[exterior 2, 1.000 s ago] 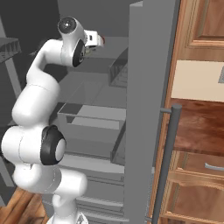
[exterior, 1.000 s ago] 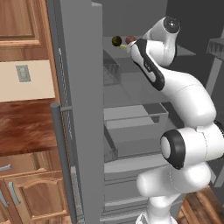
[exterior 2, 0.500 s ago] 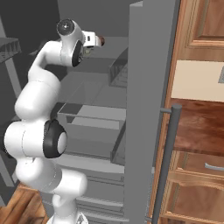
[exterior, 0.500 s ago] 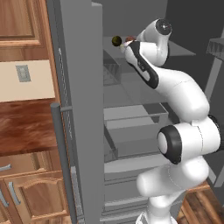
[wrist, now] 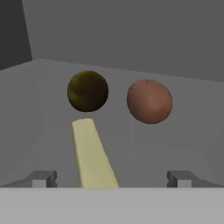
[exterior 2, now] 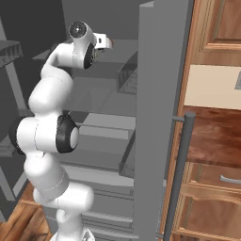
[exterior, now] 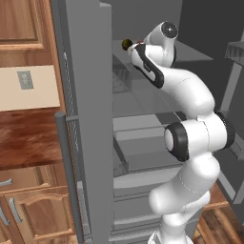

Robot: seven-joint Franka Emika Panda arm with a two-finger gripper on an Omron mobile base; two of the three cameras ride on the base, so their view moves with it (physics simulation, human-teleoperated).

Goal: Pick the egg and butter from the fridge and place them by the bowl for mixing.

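Note:
On an upper shelf of the open grey fridge (exterior: 88, 119), the reddish-brown egg (wrist: 149, 101) rests at the back, right of centre in the hand view. A dark olive ball (wrist: 87, 91) sits beside it on the left. The pale yellow butter (wrist: 92, 155) lies in front of that ball, pointing toward me. My gripper (wrist: 112, 179) is open and short of all three; the butter's near end lies between its fingertips (wrist: 43, 178), nearer the left one. In the left base view the dark ball (exterior: 127, 44) shows just past my hand. The bowl is out of view.
The fridge door (exterior 2: 155, 117) stands open with its long bar handle (exterior 2: 176, 179). Wooden cabinets (exterior: 28, 143) flank the fridge. Below my hand are grey shelves and a pulled-out drawer (exterior: 143, 147). A door rack (exterior 2: 127, 77) hangs inside the door.
The arm's upper joints have swung a little left, carrying the hand slightly deeper toward the shelf. The egg, ball and butter have not moved.

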